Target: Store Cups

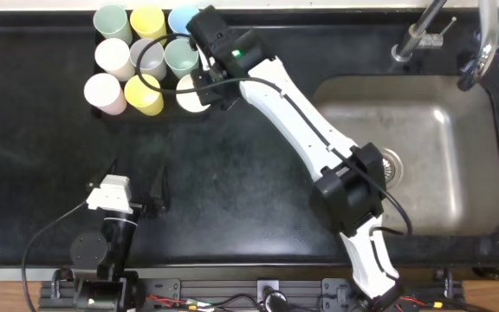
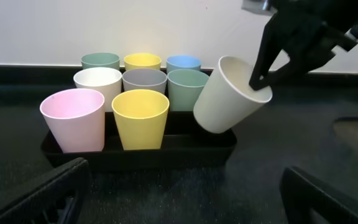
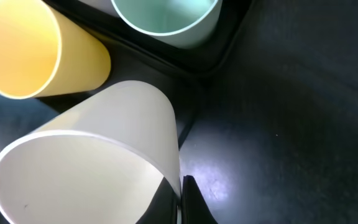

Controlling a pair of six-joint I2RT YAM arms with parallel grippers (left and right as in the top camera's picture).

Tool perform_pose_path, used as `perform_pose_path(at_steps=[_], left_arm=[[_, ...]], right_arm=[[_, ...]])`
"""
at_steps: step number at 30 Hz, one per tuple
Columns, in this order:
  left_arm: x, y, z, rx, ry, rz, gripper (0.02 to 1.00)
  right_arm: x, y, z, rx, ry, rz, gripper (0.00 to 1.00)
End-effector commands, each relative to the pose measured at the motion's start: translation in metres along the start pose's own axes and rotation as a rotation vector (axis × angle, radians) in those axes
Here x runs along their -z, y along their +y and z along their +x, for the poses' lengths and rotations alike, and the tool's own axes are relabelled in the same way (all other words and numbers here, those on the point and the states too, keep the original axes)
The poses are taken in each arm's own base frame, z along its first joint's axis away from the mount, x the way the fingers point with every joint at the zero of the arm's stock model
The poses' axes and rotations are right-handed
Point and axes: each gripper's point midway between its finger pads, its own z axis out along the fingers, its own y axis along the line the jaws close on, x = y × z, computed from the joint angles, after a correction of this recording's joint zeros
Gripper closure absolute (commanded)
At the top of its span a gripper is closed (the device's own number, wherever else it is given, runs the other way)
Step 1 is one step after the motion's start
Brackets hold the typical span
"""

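Cream plastic cup (image 3: 98, 137), tilted, rim clamped by right gripper (image 2: 261, 84), hanging at corner of black rectangular tray (image 2: 166, 155) beside yellow plastic cup (image 3: 36, 50).

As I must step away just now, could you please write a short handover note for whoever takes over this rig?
Left gripper: open, holding nothing, well back from the tray.
Right gripper: shut on the rim of the cream cup, which hangs tilted at the one free corner slot of the black tray.
Done: the eight other cups stand upright in the tray.
Left: straighten the cream cup, lower it into that corner slot, then open the fingers and pull away.
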Motion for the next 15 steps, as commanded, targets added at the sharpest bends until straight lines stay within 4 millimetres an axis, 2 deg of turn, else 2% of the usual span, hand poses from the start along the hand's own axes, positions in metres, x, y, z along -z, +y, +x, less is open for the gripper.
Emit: perform_pose_path(at_steps=[1,8,15], left_arm=[[0.0,-0.001,0.0,0.008,-0.002,0.005,0.018],[0.0,-0.001,0.0,0.008,-0.002,0.005,0.018],[0.0,0.0,0.0,0.008,-0.002,0.005,0.018]], right_arm=[[-0.009,0.013,-0.005,-0.017,-0.022,0.017,0.956],[-0.023,0.016,-0.004,-0.035,-0.02,0.033,0.958],[-0.028,0.015,-0.006,-0.037,-0.028,0.037,0.958]])
